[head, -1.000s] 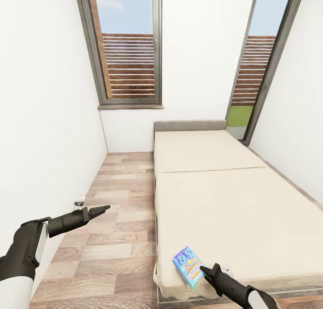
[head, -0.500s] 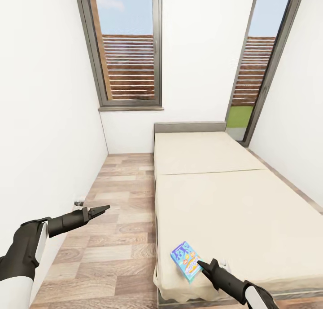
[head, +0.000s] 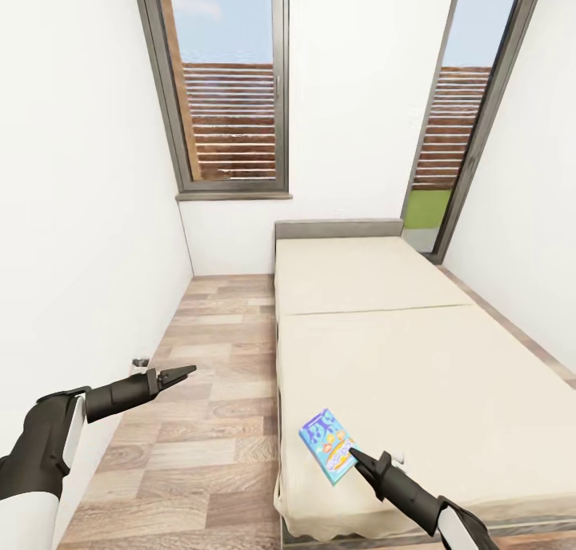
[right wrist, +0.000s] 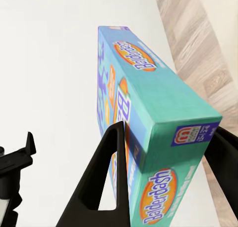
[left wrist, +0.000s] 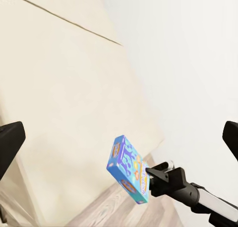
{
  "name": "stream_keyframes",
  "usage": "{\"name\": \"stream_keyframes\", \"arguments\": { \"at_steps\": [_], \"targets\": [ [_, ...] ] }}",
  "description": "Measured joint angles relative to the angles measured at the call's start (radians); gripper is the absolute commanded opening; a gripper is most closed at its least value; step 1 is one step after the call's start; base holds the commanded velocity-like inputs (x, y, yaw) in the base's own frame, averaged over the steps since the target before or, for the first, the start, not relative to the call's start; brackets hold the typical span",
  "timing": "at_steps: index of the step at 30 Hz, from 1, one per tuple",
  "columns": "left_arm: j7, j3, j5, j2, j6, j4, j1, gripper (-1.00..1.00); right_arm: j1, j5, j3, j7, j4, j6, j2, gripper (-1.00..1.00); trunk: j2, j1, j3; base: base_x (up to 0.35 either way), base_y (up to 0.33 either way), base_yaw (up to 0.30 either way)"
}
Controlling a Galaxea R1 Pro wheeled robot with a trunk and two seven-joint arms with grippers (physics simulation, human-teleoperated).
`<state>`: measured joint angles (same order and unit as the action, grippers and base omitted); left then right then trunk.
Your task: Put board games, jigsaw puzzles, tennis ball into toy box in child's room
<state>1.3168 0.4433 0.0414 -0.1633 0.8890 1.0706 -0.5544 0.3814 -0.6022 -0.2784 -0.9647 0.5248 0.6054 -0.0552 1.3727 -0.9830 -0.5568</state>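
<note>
Right hand (head: 353, 453) clamps my blue board game (head: 327, 445) above the bed (head: 416, 358); its wrist camera reads "Balderdash". Left hand (head: 186, 370) fingers apart.

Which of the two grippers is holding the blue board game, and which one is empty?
The right gripper holds the blue board game between its jaws, lifted above the bed. The left gripper hangs over the wooden floor with nothing in it.
</note>
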Motion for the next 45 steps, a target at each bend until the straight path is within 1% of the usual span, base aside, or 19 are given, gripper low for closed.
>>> {"name": "stream_keyframes", "arguments": {
  "at_steps": [16, 20, 25, 28, 31, 32, 33, 34, 35, 37, 41, 45],
  "targets": [
    [-0.003, 0.000, 0.000, 0.002, 0.000, 0.000, 0.000, 1.00, -0.001, 0.002, 0.003, 0.001, 0.000, -0.008, 0.005, -1.00, -0.112, 0.061, 0.050, 0.000, 0.000, 0.000],
    [-0.004, 0.000, 0.001, 0.002, 0.000, 0.000, 0.000, 1.00, -0.002, 0.002, 0.022, 0.003, 0.000, -0.027, 0.006, -1.00, -0.140, 0.077, 0.063, 0.000, 0.000, 0.000],
    [-0.004, -0.001, 0.001, 0.002, 0.000, 0.000, 0.000, 1.00, 0.000, 0.000, 0.028, 0.012, 0.016, -0.021, -0.010, -1.00, -0.175, 0.096, 0.078, 0.000, 0.000, 0.000],
    [-0.004, -0.002, 0.001, 0.002, 0.000, 0.000, 0.000, 1.00, 0.001, -0.004, 0.028, 0.014, 0.091, 0.015, -0.015, -1.00, -0.196, 0.107, 0.088, 0.000, 0.000, 0.000],
    [-0.003, -0.001, 0.001, 0.000, 0.000, 0.000, 0.000, 1.00, 0.003, -0.006, 0.027, 0.021, 0.224, 0.094, -0.018, -1.00, -0.217, 0.119, 0.097, 0.000, 0.000, 0.000],
    [-0.003, -0.001, 0.001, 0.000, 0.000, 0.000, 0.000, 1.00, 0.003, -0.003, 0.027, 0.025, 0.245, 0.104, -0.018, -1.00, -0.224, 0.123, 0.100, 0.000, 0.000, 0.000],
    [-0.003, 0.000, 0.001, -0.001, 0.000, 0.000, 0.000, 1.00, 0.004, -0.003, 0.025, 0.036, 0.297, 0.130, -0.019, -1.00, -0.231, 0.127, 0.104, 0.000, 0.000, 0.000],
    [-0.003, 0.000, 0.001, 0.000, 0.000, 0.000, 0.000, 1.00, 0.005, -0.014, 0.024, 0.042, 0.335, 0.148, -0.019, -1.00, -0.238, 0.130, 0.107, 0.000, 0.000, 0.000],
    [-0.003, 0.000, 0.001, 0.000, 0.000, 0.000, 0.000, 1.00, 0.006, -0.007, 0.024, 0.045, 0.369, 0.154, -0.020, -1.00, -0.245, 0.134, 0.110, 0.000, 0.000, 0.000],
    [-0.003, -0.001, 0.001, 0.001, 0.000, 0.000, 0.000, 1.00, 0.009, -0.009, 0.023, 0.047, 0.426, 0.166, -0.020, -1.00, -0.259, 0.142, 0.116, 0.000, 0.000, 0.000],
    [-0.003, 0.000, 0.000, 0.000, 0.003, 0.000, 0.000, 1.00, 0.028, -0.010, 0.024, 0.042, 0.459, 0.173, -0.022, -1.00, -0.287, 0.157, 0.129, 0.000, 0.000, 0.000],
    [-0.002, 0.000, -0.002, 0.000, 0.006, 0.000, 0.000, 1.00, 0.034, -0.012, 0.023, 0.023, 0.469, 0.172, -0.024, -1.00, -0.315, 0.173, 0.141, 0.000, 0.000, 0.000]
  ]
}}
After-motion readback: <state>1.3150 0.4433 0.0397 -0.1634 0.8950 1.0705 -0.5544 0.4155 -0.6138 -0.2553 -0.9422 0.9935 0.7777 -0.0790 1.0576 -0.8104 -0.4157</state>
